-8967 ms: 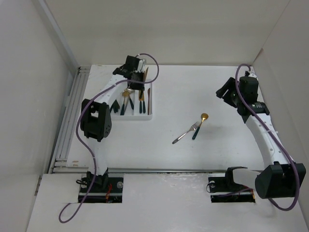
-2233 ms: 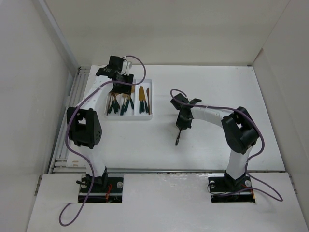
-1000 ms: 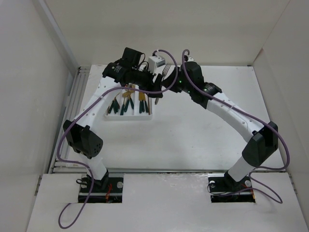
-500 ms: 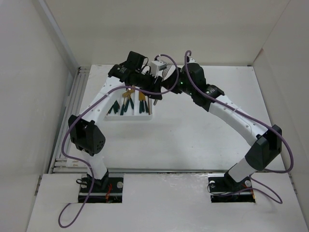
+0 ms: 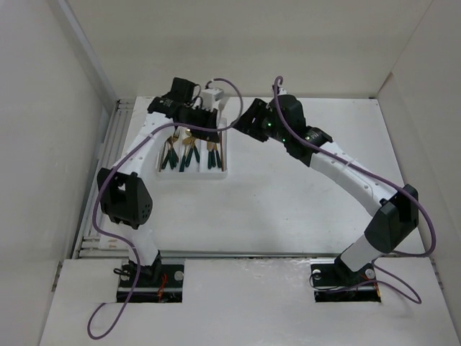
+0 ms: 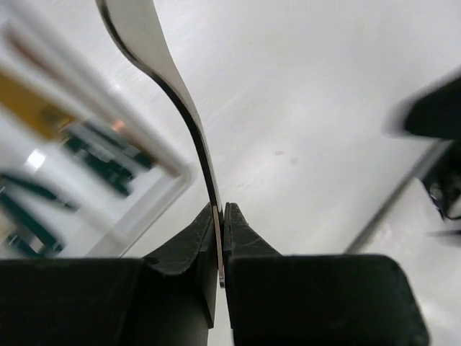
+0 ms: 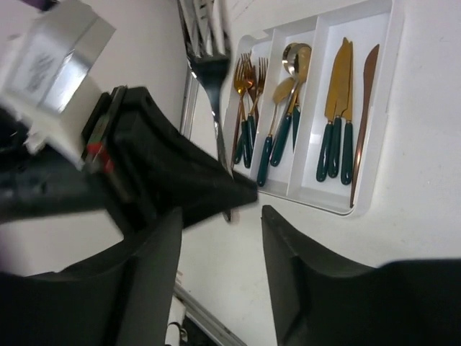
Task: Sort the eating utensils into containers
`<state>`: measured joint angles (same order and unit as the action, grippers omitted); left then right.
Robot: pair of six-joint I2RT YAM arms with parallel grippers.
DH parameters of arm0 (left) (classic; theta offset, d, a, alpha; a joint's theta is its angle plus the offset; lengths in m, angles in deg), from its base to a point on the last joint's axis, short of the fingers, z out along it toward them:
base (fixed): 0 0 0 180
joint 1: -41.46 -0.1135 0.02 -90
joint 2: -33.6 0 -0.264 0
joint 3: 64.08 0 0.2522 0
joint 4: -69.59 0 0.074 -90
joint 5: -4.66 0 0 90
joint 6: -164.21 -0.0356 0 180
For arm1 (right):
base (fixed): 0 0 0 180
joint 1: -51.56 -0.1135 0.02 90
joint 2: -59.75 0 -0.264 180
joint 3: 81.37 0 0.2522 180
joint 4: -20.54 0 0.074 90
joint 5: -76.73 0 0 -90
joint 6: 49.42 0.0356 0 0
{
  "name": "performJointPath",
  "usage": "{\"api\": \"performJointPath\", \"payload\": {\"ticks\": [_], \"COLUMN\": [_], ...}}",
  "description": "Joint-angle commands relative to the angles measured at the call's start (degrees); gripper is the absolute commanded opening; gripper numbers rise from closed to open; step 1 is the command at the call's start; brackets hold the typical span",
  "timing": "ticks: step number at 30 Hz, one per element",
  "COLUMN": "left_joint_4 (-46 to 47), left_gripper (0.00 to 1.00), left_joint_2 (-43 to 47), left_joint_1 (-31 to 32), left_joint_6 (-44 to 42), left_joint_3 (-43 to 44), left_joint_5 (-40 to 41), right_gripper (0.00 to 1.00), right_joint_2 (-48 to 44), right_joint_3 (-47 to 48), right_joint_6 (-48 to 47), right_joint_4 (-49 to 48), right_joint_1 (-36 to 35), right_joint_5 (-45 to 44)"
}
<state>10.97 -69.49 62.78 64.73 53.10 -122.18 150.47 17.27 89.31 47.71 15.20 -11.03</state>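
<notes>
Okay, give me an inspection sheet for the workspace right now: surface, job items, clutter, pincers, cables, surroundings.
Surface: white table, no marks seen.
Job's things: white tray holds forks in the left compartment, spoons in the middle and knives on the right. A bronze knife lies along its right edge. The silver fork is held in the air.
Clutter: nothing seen.
Pincers: left pincer shut on the silver fork's handle; right pincer open and empty, close beside it.
Cables: purple cables loop loosely off both arms.
Surroundings: white walls; metal rail along the table's left edge.
</notes>
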Motion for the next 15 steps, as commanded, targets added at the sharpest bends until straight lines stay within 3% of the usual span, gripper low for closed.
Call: {"api": "performJointPath", "payload": {"ticks": [1,7,15], "left_joint_4": [1.1,5.0,7.9], "left_gripper": [0.0,0.0,0.0], "left_joint_2": [-0.3,-3.0,-9.3], "left_joint_1": [-8.8,-19.7,-21.6], "left_joint_6": [2.5,3.9,2.9], "left_joint_3": [-4.4,-10.4,-11.9], "left_joint_5": [7.6,17.2,21.5], "right_gripper": [0.55,0.56,0.56], "right_joint_2": [-0.6,-2.6,-2.6], "right_joint_3": [-1.1,-3.1,-3.6], "right_joint_6": [0.8,-0.2,-2.3], "right_joint_4": [-3.2,-2.2,-0.5], "right_joint_1": [1.2,1.7,3.3], "right_joint_5": [0.5,-1.3,-2.3]}}
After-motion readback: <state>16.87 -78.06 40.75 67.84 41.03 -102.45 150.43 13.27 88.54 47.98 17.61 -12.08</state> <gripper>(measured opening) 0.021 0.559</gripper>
